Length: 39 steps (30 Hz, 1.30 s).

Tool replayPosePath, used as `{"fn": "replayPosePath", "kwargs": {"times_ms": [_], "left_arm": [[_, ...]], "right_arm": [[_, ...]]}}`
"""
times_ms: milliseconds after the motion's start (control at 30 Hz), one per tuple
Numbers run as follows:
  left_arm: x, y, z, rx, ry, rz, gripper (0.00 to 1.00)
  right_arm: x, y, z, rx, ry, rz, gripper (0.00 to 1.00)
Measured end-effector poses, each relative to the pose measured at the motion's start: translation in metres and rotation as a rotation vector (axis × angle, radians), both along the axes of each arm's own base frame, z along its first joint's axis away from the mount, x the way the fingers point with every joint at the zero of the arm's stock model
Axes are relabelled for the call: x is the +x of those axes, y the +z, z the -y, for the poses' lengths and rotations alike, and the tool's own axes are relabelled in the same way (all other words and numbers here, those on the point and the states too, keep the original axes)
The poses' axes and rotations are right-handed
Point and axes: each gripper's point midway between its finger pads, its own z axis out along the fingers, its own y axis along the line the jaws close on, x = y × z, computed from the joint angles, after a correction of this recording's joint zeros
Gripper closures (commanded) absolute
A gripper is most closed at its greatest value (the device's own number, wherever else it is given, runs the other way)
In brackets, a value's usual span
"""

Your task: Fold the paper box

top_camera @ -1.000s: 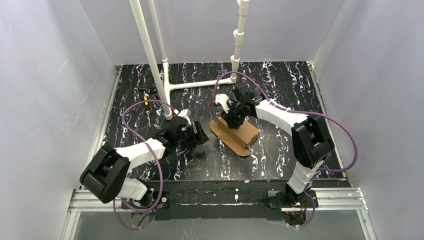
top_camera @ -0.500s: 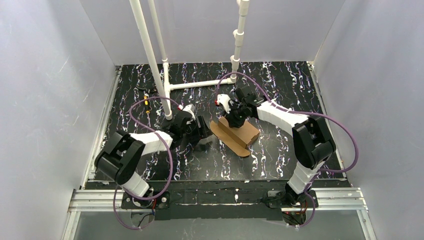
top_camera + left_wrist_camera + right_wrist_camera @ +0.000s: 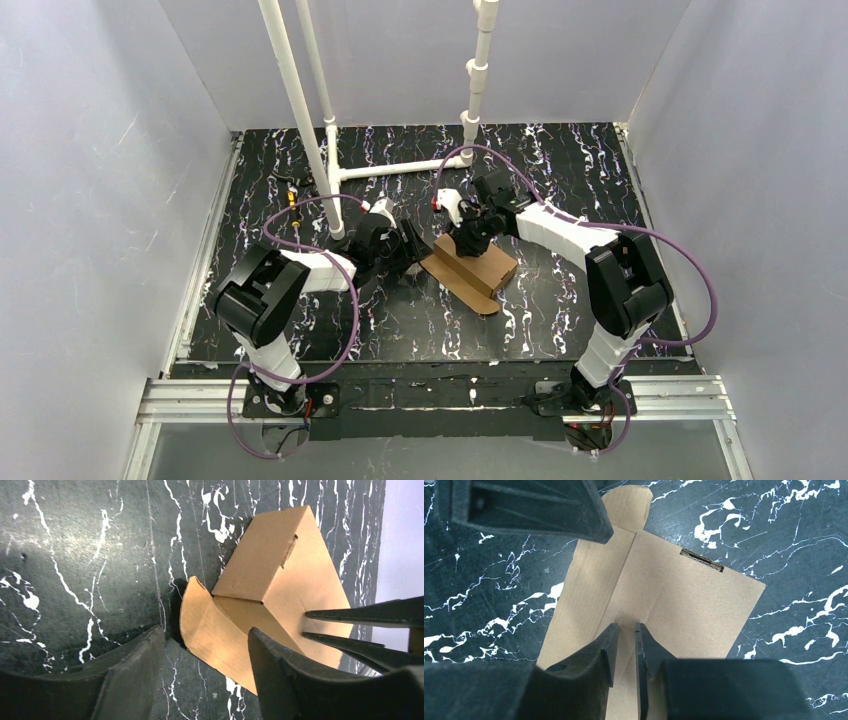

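The paper box (image 3: 478,268) is lying part-folded mid-table (image 3: 560,170). The left gripper (image 3: 407,247) is reaching over its left flap, jaws standing well apart. The right gripper (image 3: 625,647) is straddling a crease from above with its fingers nearly together; whether they are pinching it, I cannot tell.

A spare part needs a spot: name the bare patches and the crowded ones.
Bare: black marbled tabletop between the brown cardboard paper box and the near edge; also far right corner. Crowded: around the box, with left gripper and right gripper.
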Motion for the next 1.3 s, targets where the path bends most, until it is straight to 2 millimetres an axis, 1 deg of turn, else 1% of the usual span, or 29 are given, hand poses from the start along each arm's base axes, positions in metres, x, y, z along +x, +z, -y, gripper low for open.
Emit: {"fn": "replayPosePath", "kwargs": {"times_ms": [233, 400, 500, 567, 667, 733, 867, 1167, 1300], "left_arm": [[0.008, -0.006, 0.004, -0.026, 0.018, 0.007, 0.59], [0.01, -0.008, 0.009, -0.05, 0.003, 0.017, 0.64], [0.007, -0.009, 0.009, -0.057, -0.005, 0.021, 0.68], [0.005, -0.009, 0.009, -0.064, -0.014, 0.024, 0.77], [0.0, -0.012, 0.009, -0.066, -0.032, 0.019, 0.95], [-0.006, -0.016, 0.009, -0.065, -0.049, 0.008, 1.0], [-0.012, -0.017, 0.01, -0.077, -0.077, 0.008, 1.0], [-0.031, -0.016, 0.009, -0.049, -0.143, 0.044, 0.91], [-0.036, -0.017, 0.011, -0.031, -0.175, 0.062, 0.85]], "right_arm": [[-0.002, 0.001, 0.001, 0.028, 0.005, -0.024, 0.72], [-0.002, 0.001, 0.001, 0.042, 0.007, -0.036, 0.72], [-0.003, 0.001, 0.002, 0.049, 0.007, -0.045, 0.72], [-0.003, 0.001, 0.002, 0.053, 0.008, -0.049, 0.71], [-0.005, 0.001, 0.002, 0.056, 0.009, -0.057, 0.7], [-0.007, 0.001, 0.003, 0.059, 0.012, -0.068, 0.7], [-0.009, 0.001, 0.004, 0.066, 0.022, -0.08, 0.69], [-0.018, 0.001, 0.003, 0.081, 0.055, -0.11, 0.69], [-0.019, 0.001, 0.003, 0.084, 0.064, -0.112, 0.69]]}}
